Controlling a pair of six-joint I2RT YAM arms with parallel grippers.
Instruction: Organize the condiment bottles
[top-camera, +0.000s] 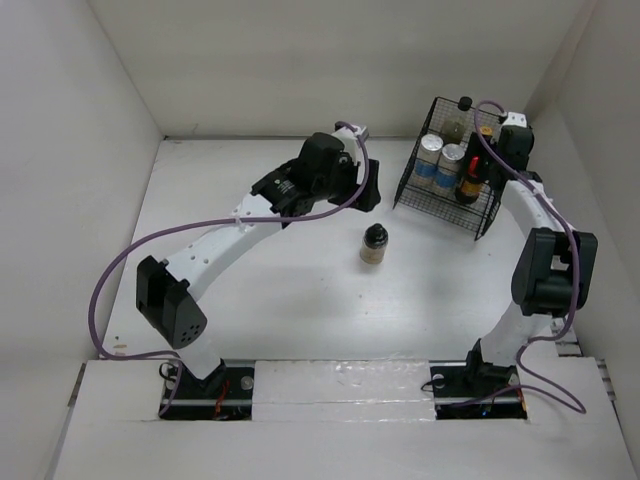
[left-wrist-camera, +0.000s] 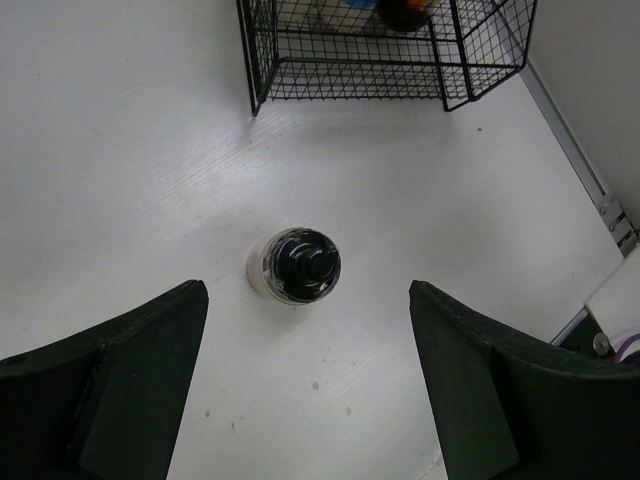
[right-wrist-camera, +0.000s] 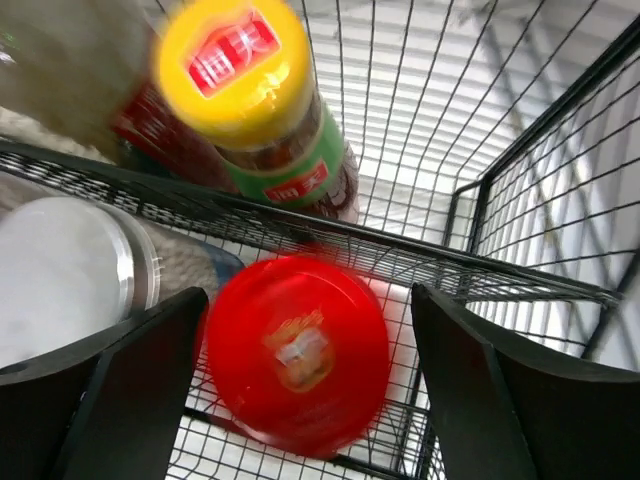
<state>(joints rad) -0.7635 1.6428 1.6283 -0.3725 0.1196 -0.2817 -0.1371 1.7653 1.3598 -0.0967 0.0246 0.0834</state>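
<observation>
Your left gripper (left-wrist-camera: 307, 296) gapes wide over the tan black-capped bottle (left-wrist-camera: 294, 265), alone on open table (left-wrist-camera: 120, 150); your right gripper (right-wrist-camera: 308, 293), equally wide, hovers over the red-lidded jar (right-wrist-camera: 298, 350) inside the basket (right-wrist-camera: 520, 285), beside the yellow-capped bottle (right-wrist-camera: 235, 65) with its blurred, seemingly Chinese label.

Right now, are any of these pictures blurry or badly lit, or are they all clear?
Right wrist view: the red-lidded jar and the yellow-capped bottle look soft and smeared, very close to the lens. Left wrist view: sharp and evenly lit around the black-capped bottle. Top external view: even light, only a soft shadow under the left arm, no strong glare.
</observation>
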